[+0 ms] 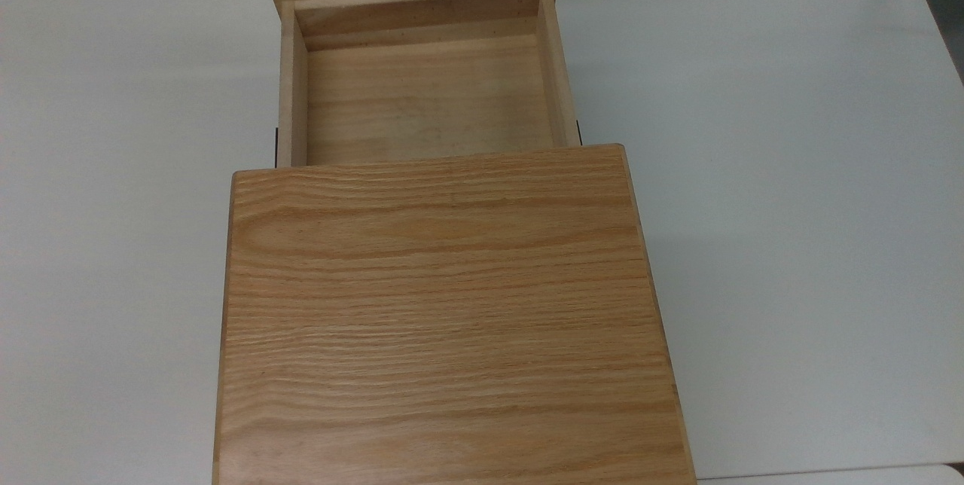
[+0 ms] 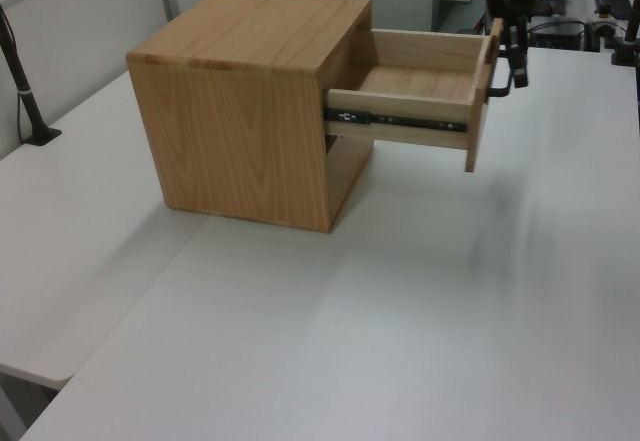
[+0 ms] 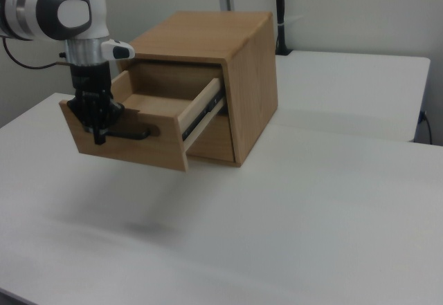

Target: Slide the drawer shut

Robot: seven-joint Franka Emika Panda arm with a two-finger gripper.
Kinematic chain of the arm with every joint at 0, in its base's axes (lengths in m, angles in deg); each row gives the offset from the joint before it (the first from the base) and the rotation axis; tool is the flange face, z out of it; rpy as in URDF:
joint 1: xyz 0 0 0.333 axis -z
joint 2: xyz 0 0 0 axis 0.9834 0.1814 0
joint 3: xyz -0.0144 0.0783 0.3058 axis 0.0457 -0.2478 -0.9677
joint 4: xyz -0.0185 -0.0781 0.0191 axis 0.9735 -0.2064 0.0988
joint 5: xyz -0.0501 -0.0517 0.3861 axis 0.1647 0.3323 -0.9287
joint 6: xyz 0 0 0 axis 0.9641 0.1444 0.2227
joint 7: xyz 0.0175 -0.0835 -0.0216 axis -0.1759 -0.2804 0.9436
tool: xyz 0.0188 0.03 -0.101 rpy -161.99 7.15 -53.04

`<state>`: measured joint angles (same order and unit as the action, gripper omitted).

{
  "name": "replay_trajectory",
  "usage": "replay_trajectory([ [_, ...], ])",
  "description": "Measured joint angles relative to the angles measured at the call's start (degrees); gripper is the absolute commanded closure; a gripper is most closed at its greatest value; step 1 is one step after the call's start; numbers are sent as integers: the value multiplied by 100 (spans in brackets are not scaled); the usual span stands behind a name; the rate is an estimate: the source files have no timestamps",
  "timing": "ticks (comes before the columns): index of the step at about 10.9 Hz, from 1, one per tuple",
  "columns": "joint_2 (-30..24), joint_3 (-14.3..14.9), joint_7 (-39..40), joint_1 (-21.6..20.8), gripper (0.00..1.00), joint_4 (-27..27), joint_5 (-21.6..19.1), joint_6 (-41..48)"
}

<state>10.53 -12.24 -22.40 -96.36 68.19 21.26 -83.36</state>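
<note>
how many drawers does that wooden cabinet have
1 that shows: the drawer, pulled out from the cabinet top slot, with the gripper at its black handle. Below it the cabinet front looks closed; more may be hidden.

Tool at drawer front (table around open).

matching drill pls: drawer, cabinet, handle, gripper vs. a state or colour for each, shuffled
Things:
1. drawer
2. cabinet
3. handle
4. gripper

States or colours:
A. slim black bar on the front panel
B. pulled out on its side rails, nothing inside
C. pointing down in front of the front panel, at the bar
D. broad grained oak top, standing on the white table

Pairs: 1-B, 2-D, 3-A, 4-C
</note>
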Motion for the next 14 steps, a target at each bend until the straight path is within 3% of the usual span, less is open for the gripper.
replay_trajectory([
  [5,173,-17,-106,4,100,-52,-85,-1510],
  [14,1733,-22,-512,132,100,-1167,-231,-3869],
])
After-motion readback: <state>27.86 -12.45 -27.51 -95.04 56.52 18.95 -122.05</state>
